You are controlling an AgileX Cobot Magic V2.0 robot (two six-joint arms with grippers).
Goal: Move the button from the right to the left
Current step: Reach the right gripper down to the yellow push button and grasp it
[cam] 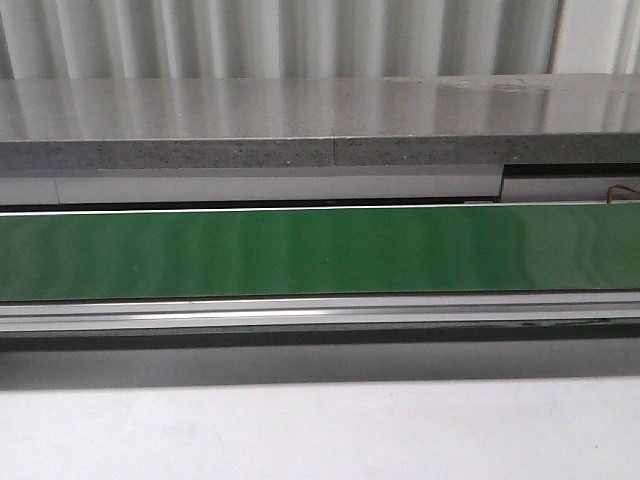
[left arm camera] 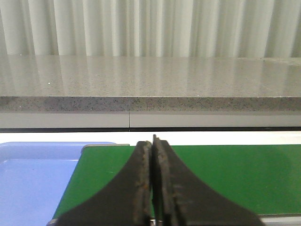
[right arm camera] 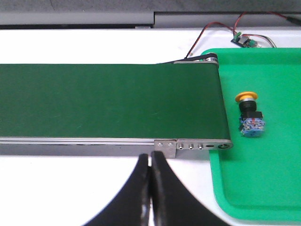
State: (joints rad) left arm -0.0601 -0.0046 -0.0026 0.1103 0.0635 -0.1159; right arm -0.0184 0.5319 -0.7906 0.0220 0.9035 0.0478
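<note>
The button (right arm camera: 249,113), with a yellow cap, black collar and blue rear body, lies on its side in a green tray (right arm camera: 263,174) at the right end of the green conveyor belt (right arm camera: 108,101). My right gripper (right arm camera: 151,157) is shut and empty, over the white table just in front of the belt's frame, apart from the button. My left gripper (left arm camera: 152,143) is shut and empty above the left end of the belt (left arm camera: 235,176), next to a blue tray (left arm camera: 28,181). Neither gripper nor the button shows in the front view.
The belt (cam: 320,250) spans the front view, with a metal rail (cam: 320,315) along its near side and a grey stone ledge (cam: 300,125) behind. A small circuit board (right arm camera: 244,40) with red wires lies behind the green tray.
</note>
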